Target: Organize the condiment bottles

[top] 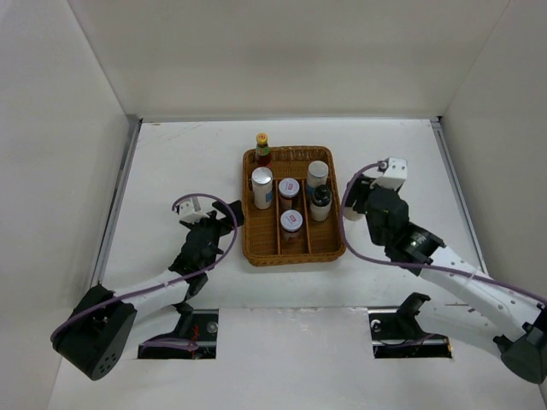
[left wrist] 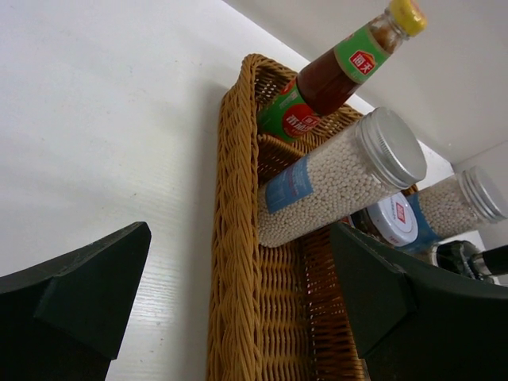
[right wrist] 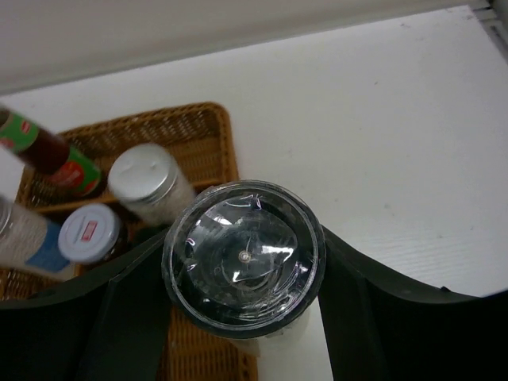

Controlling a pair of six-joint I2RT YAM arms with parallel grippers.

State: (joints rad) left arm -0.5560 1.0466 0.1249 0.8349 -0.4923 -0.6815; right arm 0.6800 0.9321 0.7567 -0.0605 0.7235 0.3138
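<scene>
R gripper clamped on black-capped bottle.
Bottle in the air just right of tray; L gripper jaws wide open, just left of tray.

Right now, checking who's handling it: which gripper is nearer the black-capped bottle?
Right. The right gripper grips the black-capped bottle in the air just right of the tray; the left gripper is open at its left wall.
</scene>
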